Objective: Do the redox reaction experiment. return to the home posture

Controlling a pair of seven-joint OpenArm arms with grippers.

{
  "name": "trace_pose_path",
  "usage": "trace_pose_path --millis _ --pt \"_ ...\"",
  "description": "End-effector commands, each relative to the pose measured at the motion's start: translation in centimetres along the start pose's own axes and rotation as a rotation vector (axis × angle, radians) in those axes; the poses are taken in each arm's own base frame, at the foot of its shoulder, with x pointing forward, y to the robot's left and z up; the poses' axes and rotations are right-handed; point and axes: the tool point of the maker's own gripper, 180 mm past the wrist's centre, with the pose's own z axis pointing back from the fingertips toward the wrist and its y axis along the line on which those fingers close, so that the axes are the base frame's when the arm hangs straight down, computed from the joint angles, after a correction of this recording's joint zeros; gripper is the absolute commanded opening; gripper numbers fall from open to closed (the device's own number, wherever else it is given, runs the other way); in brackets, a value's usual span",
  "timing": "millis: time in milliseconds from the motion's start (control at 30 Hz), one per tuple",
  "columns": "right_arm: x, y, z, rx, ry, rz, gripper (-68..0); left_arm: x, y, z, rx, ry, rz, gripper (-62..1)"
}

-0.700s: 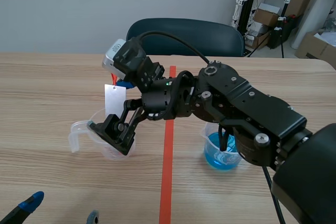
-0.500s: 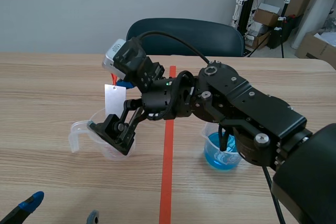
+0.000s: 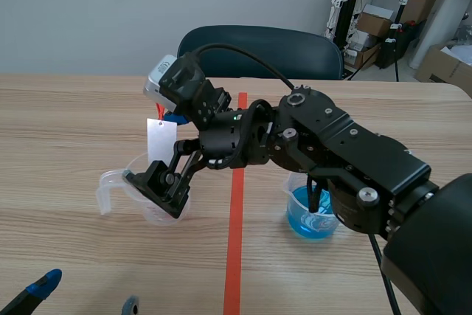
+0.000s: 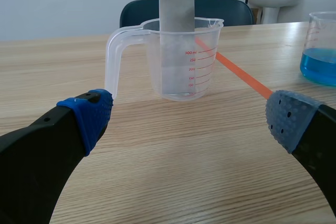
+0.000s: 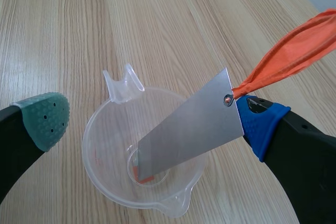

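Black fingers of the right claw [image 5: 152, 120] are spread wide over the clear measuring cup [image 5: 92, 145], gripping nothing. A grey metal plate [image 5: 189, 129] is stood tilted inside the cup, its orange ribbon [image 5: 286, 56] trailing past the blue pad [image 5: 260, 124]. The left claw [image 4: 187, 121] is also held wide, short of the cup.

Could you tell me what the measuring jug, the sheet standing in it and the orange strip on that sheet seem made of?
Measuring jug: clear plastic, judging by its see-through wall, moulded handle and printed red scale. Flat sheet: probably thin metal; matte grey, straight-cut, with a punched hole. Orange strip: soft, crumpled, possibly plastic film or ribbon.
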Motion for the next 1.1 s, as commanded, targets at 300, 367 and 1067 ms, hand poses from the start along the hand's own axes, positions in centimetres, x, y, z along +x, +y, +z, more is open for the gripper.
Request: trace_pose_path --millis 300,367,1067 --pt "1.8 -0.7 -0.1 -0.006 -0.052 0.017 0.4 1.1 0.4 -0.1 -0.005 -0.055 -0.011 0.7" --pt "1.9 -0.8 0.0 -0.008 -0.060 0.017 0.4 1.1 0.4 -0.1 -0.005 -0.055 -0.011 0.7" --pt "4.9 -3.2 4.9 -0.057 -0.172 0.043 0.4 5.6 5.5 5.5 -0.011 -0.014 -0.113 0.7"
